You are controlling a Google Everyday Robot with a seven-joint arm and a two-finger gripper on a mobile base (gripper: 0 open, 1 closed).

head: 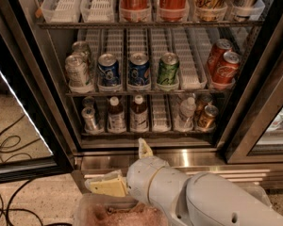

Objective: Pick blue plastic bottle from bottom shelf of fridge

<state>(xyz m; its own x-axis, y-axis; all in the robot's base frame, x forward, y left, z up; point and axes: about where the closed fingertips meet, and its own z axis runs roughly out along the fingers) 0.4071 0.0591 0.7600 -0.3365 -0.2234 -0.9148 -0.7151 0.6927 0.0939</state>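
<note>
Nothing is picked yet: the blue plastic bottle stands beside some cans on the bottom shelf of the fridge, while the gripper hangs below it, fingers spread and empty.

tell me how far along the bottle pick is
Done: the fridge stands open, its bottom shelf exposed. In hand: nothing; the gripper hangs open and empty in front of the steel base, below the shelf. Left: reach in, grasp the blue plastic bottle, upright on that shelf with some cans beside it, and lift it out.
</note>
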